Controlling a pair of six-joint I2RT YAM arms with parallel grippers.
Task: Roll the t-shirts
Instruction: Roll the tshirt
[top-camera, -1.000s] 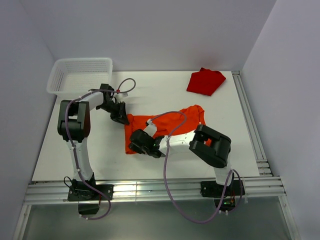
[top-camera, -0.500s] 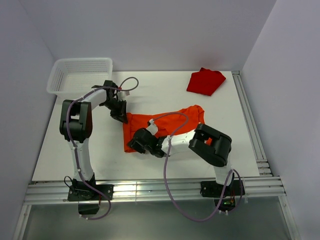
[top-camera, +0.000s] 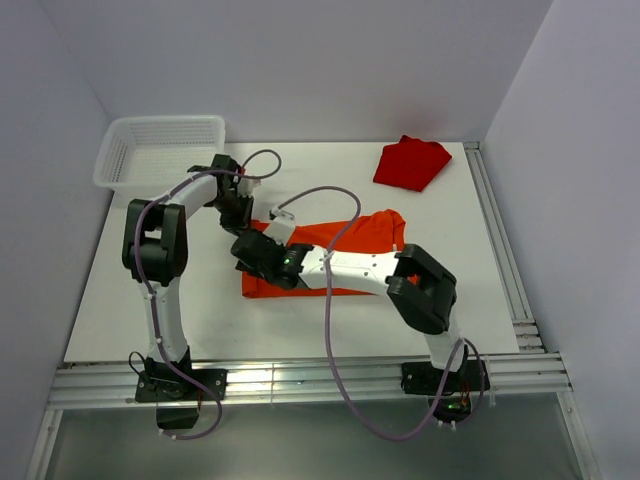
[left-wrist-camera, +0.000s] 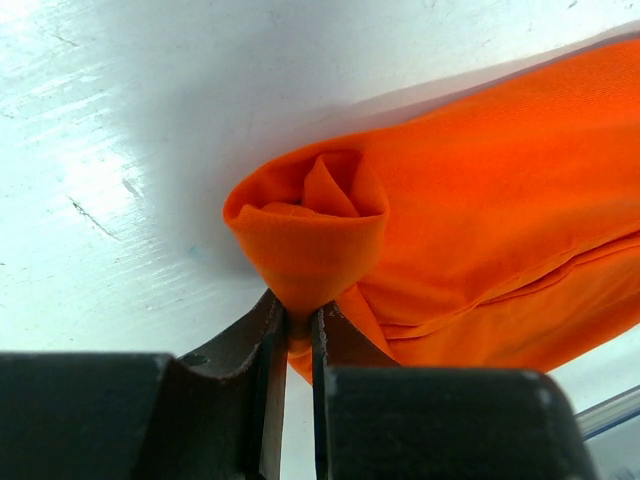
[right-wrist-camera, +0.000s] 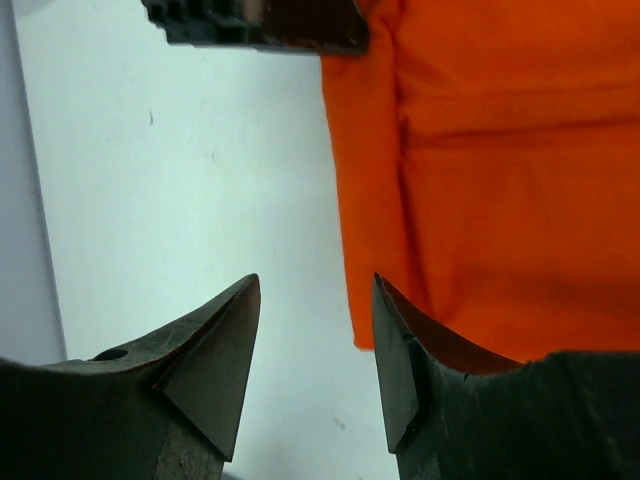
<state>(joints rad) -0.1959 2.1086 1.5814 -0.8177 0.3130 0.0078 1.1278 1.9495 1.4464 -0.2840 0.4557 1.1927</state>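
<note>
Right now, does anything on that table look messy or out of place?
The bright orange cloth t-shirt mid-table is rumpled, one end twisted into a small roll pinched in the left arm's jaws. The darker red cloth t-shirt lies bunched up near the far right corner.

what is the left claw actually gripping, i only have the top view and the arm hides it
observer: the left claw is shut on a pinch of the orange t-shirt, right under its curled end.
operator: is that end rolled or just bunched
observer: rolled. The left wrist view shows a loose tube with a fold tucked inside.
operator: and is the right claw holding cloth
observer: no. The right claw is open and grips nothing; through its gap the right wrist view shows bare table and the shirt's edge.
</note>
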